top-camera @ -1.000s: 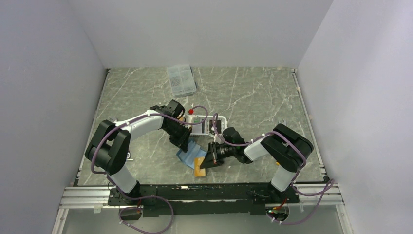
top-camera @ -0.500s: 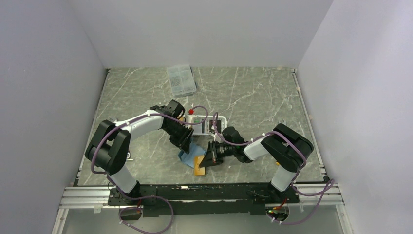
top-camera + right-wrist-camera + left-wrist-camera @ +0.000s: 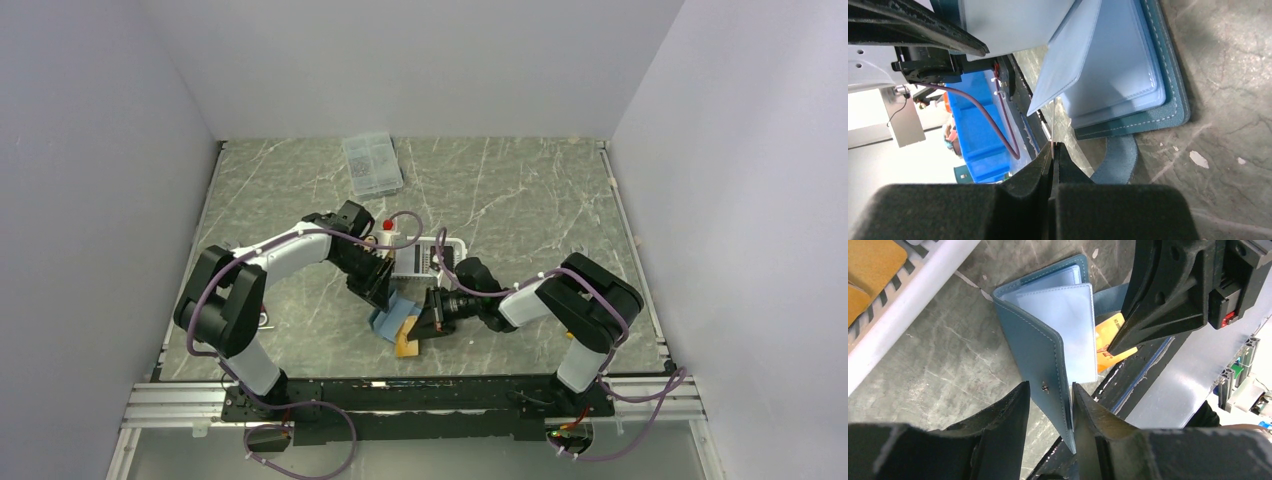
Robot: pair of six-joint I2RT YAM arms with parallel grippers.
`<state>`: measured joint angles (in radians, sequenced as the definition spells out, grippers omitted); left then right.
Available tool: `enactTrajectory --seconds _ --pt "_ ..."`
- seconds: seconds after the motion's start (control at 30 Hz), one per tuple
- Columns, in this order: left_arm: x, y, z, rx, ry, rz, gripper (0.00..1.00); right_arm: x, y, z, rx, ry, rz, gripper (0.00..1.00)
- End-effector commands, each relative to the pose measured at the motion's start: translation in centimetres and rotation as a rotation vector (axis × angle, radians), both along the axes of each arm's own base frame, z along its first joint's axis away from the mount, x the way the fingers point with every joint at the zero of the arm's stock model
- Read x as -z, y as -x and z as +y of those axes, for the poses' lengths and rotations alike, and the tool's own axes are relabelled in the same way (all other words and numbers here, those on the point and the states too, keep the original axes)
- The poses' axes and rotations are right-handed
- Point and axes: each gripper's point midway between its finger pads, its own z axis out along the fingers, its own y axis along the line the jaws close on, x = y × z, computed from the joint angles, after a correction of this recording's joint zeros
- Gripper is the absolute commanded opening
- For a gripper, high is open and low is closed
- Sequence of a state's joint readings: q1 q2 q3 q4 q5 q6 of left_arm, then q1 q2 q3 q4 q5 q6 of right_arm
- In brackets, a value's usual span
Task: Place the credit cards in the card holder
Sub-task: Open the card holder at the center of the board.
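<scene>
We are lining up the first insertion: our right pincer (image 3: 1053,147), clamped on the yellow card (image 3: 1108,337), sits at 5 o'clock of the open wallet (image 3: 1048,315) on the table, whose cover our half-open left pincer (image 3: 1050,395) straddles, so next the card's edge must slide into a pocket.

tight spot near the front: left claw (image 3: 383,298) and right claw (image 3: 422,328) with its yellow card (image 3: 406,343) crowd the open card holder (image 3: 385,320) from both sides, white basket (image 3: 418,262) just behind. Far half of the surface (image 3: 520,200) is roomy, only the clear box (image 3: 372,163) sits there
</scene>
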<state>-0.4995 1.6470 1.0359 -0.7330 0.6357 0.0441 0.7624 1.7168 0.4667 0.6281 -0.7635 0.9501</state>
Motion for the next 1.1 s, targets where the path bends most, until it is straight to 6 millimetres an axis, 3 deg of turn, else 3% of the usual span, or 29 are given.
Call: enactTrajectory --seconds 0.0,0.33,0.47,0.67,1.07 --pt "-1.7 -0.4 -1.1 0.021 0.063 -0.002 0.42 -1.3 -1.3 1.1 0.001 -0.041 -0.052 0.00" --pt "-2.5 -0.4 -1.4 0.030 0.110 0.044 0.47 -2.3 -3.0 2.8 -0.019 -0.063 -0.073 0.00" --pt "-1.4 -0.4 -0.8 0.033 0.069 0.046 0.47 -1.9 -3.1 3.1 -0.025 -0.066 -0.062 0.00" --pt "1.6 -1.3 1.6 0.011 -0.096 0.022 0.40 -1.9 -3.2 3.2 -0.024 -0.072 -0.062 0.00" --pt "-1.1 -1.0 0.2 0.019 0.029 0.074 0.41 -3.6 -4.0 4.4 -0.044 -0.106 -0.093 0.00"
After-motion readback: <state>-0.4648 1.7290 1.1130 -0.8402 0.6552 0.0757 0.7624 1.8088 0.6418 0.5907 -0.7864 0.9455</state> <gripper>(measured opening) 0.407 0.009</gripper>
